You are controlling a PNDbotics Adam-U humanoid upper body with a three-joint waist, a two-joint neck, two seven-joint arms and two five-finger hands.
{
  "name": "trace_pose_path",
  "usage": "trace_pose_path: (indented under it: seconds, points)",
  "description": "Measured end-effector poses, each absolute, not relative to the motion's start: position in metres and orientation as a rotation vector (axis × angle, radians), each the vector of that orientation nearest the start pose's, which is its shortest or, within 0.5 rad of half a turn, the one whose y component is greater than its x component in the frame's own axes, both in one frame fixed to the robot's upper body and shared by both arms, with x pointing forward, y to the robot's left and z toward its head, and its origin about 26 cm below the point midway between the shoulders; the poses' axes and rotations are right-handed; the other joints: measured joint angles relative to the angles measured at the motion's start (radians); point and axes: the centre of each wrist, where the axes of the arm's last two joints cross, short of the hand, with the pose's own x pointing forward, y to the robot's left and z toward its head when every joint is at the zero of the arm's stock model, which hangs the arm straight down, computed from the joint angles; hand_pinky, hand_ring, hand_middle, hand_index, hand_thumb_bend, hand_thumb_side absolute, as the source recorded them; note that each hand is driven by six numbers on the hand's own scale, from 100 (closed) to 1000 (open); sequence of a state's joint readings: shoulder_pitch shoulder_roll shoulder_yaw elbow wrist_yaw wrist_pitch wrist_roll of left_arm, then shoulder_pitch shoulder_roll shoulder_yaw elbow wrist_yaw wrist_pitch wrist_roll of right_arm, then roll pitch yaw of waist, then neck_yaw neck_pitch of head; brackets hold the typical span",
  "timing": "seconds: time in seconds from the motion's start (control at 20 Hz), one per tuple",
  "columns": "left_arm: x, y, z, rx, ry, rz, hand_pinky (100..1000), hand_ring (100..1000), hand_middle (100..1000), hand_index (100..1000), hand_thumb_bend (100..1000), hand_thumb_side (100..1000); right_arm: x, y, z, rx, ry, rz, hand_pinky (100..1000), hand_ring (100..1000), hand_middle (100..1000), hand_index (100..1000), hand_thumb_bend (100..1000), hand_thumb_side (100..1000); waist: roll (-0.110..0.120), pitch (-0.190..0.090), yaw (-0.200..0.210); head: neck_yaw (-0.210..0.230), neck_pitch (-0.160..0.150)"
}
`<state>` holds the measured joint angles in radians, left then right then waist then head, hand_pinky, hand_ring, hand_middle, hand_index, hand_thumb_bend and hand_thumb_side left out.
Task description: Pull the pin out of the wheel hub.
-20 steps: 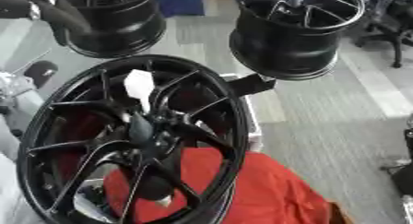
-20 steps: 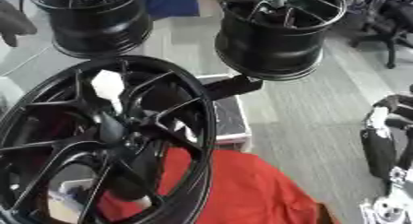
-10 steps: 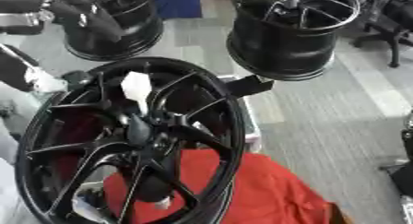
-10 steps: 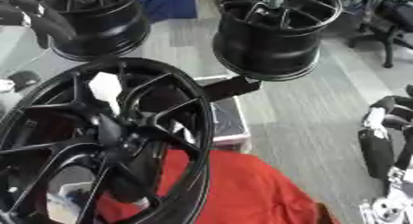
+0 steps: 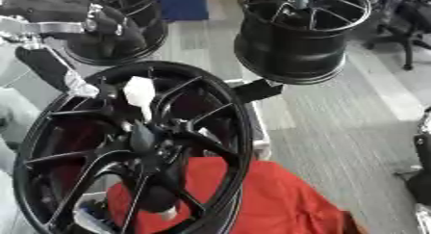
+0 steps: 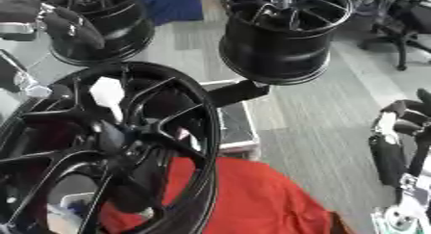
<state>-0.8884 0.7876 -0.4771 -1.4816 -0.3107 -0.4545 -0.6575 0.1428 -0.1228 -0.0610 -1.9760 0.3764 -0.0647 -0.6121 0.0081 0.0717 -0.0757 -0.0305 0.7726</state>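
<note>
- Left eye view: the wheel hub (image 5: 134, 151) stands tilted on a red cloth (image 5: 252, 194), its spoked face turned up toward the camera. The pin (image 5: 141, 97), a white piece wide at the top and narrowing downward, sits among the upper spokes just above the hub's centre. Its long axis runs roughly down the face toward the centre boss, leaning a little to the right at the bottom.
- Left eye view: the left hand (image 5: 101, 23) comes in from the upper left corner, black fingers curled downward and holding nothing that I can see. The pin lies below it and slightly to the right, near but apart. A dark finger or thumb with a pale tip (image 5: 59, 74) reaches down beside the rim's upper left edge, just left of the pin and not touching it.
- Right eye view: the same pin (image 6: 107, 94) shows left of centre, with the left hand (image 6: 59, 23) above and to its left, again curled and empty.
- Right eye view: the right hand (image 6: 396, 141) hangs at the right edge, well apart from the hub; whether its fingers are curled or straight I cannot tell. The left hand is plainly the nearer one.
- Judgement: the coming move is a short descent down and rightward for the left hand, then a pull up and away along the pin's axis.
</note>
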Motion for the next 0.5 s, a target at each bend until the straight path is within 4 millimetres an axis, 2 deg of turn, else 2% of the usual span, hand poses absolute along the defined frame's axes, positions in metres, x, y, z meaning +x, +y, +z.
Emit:
trace_pose_path:
  seconds: [0.25, 0.35, 0.5]
  points:
    - [0.417, 0.256, 0.260, -0.617, 2.066, 2.845, 550, 478, 825, 907, 522, 622, 0.233, -0.285, 0.069, -0.927, -1.937, -0.240, 559, 655, 653, 836, 100, 528, 0.000, 0.000, -0.003, -0.001, 0.000]
    - [0.422, 0.257, 0.254, -0.641, 2.045, 2.874, 554, 481, 830, 909, 585, 727, 0.233, -0.285, 0.069, -0.927, -1.937, -0.239, 559, 655, 653, 836, 100, 528, 0.000, 0.000, -0.004, -0.001, 0.000]
    - [0.429, 0.258, 0.246, -0.674, 2.013, 2.904, 554, 481, 832, 907, 605, 737, 0.233, -0.285, 0.069, -0.926, -1.936, -0.238, 559, 655, 653, 836, 100, 528, 0.000, 0.000, -0.004, -0.004, 0.000]
